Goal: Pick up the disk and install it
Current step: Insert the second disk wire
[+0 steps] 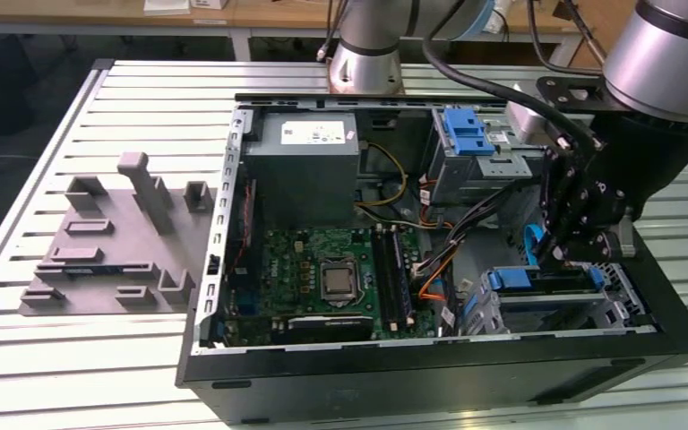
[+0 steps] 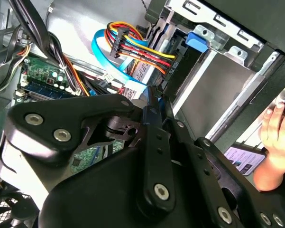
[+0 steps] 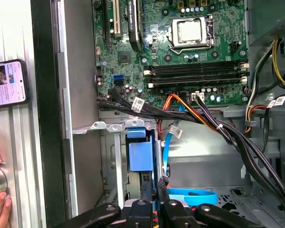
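Observation:
The disk sits in the drive bay at the case's near corner on the exterior view's right, and its blue bracket [image 1: 523, 279] shows on top. In the first wrist view the same blue bracket [image 3: 142, 156] stands edge-on inside the silver bay frame [image 3: 114, 127]. My gripper [image 1: 565, 258] hangs inside the case just above that bay. Its two thin black fingers are nearly closed in both wrist views, and the blue data cable seems to be pinched between them [image 3: 156, 184] [image 2: 151, 95]. The disk's label and silver body are hidden in the bay.
A blue data cable [image 3: 192, 195] and bundled power cables [image 3: 227, 133] run close by the fingers. The motherboard [image 1: 326, 273], grey power-supply box [image 1: 308, 148] and upper blue latch cage [image 1: 469, 134] crowd the case. Outside it are a person's hand [image 2: 275, 128], a phone [image 3: 8, 83] and a grey fixture [image 1: 117, 242].

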Motion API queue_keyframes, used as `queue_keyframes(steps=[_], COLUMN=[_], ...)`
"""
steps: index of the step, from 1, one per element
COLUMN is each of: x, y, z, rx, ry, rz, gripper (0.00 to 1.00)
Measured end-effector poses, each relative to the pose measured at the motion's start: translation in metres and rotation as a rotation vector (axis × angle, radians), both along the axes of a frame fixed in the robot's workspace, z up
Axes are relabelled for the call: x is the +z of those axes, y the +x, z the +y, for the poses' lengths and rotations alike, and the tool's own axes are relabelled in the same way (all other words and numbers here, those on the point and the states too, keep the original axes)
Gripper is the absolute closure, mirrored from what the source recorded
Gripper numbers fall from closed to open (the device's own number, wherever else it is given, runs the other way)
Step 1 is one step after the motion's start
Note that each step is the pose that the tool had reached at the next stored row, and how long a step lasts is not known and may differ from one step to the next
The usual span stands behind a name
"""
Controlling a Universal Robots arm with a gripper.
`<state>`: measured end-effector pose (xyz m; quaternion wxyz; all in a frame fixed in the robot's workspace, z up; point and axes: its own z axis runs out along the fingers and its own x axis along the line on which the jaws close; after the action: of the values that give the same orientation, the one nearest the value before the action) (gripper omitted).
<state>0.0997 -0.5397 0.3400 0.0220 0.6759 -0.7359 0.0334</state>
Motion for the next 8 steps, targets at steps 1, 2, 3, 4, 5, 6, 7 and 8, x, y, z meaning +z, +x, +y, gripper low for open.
queue_keyframes(steps=[1, 2, 3, 4, 5, 6, 7, 8], x=[-0.0005, -0.0012, -0.0019, -0.0026, -0.0031, -0.0034, -0.0035, -0.0039], y=[0.0, 0.0, 0.0, 0.0, 0.0, 0.0001, 0.0007, 0.0021], z=[-0.0012, -0.0022, -0.0029, -0.0031, -0.0032, -0.0032, -0.0032, -0.0032], rx=[0.0, 0.0, 0.0, 0.0, 0.0, 0.0, 0.0, 0.0], ry=[0.0001, 0.0002, 0.0004, 0.0007, 0.0008, 0.0006, 0.0004, 0.0008], rz=[0.0, 0.0, 0.0, 0.0, 0.0, 0.0, 0.0001, 0.0], gripper=[0.84, 0.84, 0.84, 0.84, 0.84, 0.84, 0.84, 0.84])
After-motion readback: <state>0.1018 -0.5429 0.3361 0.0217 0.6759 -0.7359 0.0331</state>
